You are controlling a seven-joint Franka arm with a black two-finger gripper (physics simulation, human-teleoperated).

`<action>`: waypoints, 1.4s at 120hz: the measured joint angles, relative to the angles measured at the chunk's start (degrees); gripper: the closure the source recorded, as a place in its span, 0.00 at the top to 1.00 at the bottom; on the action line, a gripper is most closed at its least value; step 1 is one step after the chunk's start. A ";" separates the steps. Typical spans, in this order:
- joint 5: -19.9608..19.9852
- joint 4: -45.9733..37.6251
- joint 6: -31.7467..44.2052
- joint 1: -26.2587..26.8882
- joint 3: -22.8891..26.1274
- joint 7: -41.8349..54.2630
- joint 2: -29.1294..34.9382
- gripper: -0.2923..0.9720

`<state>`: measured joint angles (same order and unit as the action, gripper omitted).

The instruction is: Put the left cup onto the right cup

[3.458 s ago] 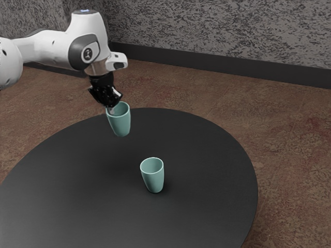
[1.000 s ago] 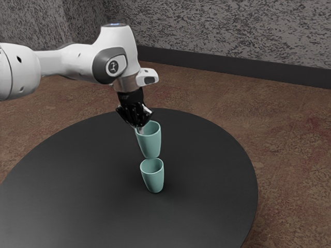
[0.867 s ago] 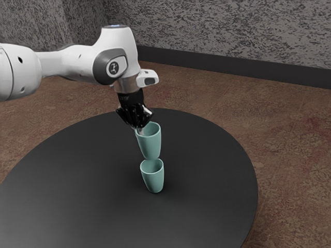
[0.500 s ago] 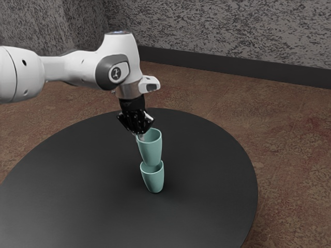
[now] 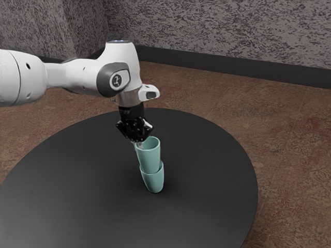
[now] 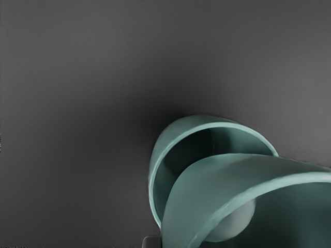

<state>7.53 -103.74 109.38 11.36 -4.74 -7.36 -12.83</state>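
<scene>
The claw (image 5: 137,140) points down from the end of the white arm (image 5: 62,80), its black fingers drawn close together and pinched on the rim of the top cup (image 5: 149,154), one finger inside the mouth and one outside as far as the exterior view lets me judge. So the claw is nearly closed and has hold of that cup by its wall. The top cup hangs directly under the claw and leans a little, with the gripped side of its rim nearest the claw. Its lower part is sunk into the mouth of the bottom cup (image 5: 153,182), so the two pale green cups are nested and touching. The bottom cup is below the claw, straight beneath the top cup. It stands on the round black table (image 5: 207,170) and is apart from the fingers. From the hand's camera the top cup (image 6: 232,175) shows as a broad blurred green band close under the claw. Just beyond it is the rim of the bottom cup (image 6: 164,170), with part of its inside in sight, and dark table (image 6: 77,103) lies farther out under the hand. Well beyond the claw are a brown floor (image 5: 279,124) and a speckled grey wall (image 5: 232,26).
</scene>
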 joint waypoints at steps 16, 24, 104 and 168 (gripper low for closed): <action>0.09 -0.23 0.12 -0.09 -0.01 -0.21 -0.34 0.15; 0.11 -0.25 0.16 -0.09 0.00 -0.31 -0.43 0.15; -0.41 4.34 -1.00 -0.18 -0.42 -0.26 -0.06 0.73; -5.16 16.83 -14.12 -1.48 -2.86 2.98 2.55 0.77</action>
<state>2.36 -86.91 95.26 9.88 -7.60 -4.38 -10.28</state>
